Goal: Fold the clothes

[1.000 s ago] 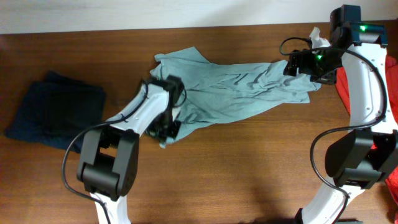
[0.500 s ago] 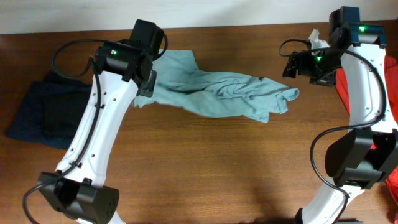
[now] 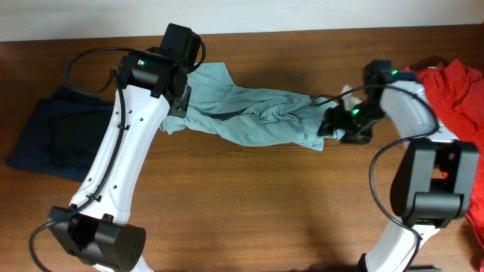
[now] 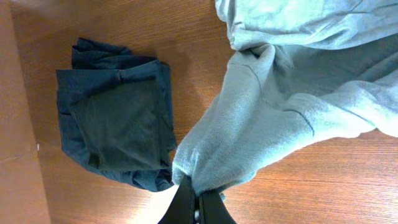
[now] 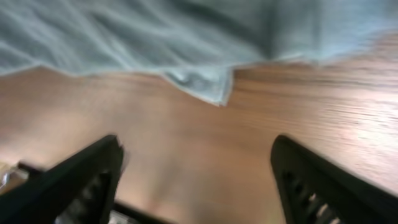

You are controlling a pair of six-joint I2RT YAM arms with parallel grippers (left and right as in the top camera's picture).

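Cloth on the move! The pale blue-green garment was lying spread out across the bench a second ago. Now it is bunched into a wrinkled rope running from upper left towards the right. The left gripper has risen from low over the middle and is clamped tight on a fold at the garment's left end, holding it up off the wood beside the dark navy clothes. Big change on the other side too: the right gripper has dropped from the far corner, away from the red garment, and is now just beside the garment's right end. Its wrist view is blurred, but the fingers stand wide apart with bare wood between them and a cloth corner just ahead. Nothing is held there yet. My read is that no fold has been made so far. The right side looks set up for a pinch on that corner, which could let both arms stretch the piece flat.
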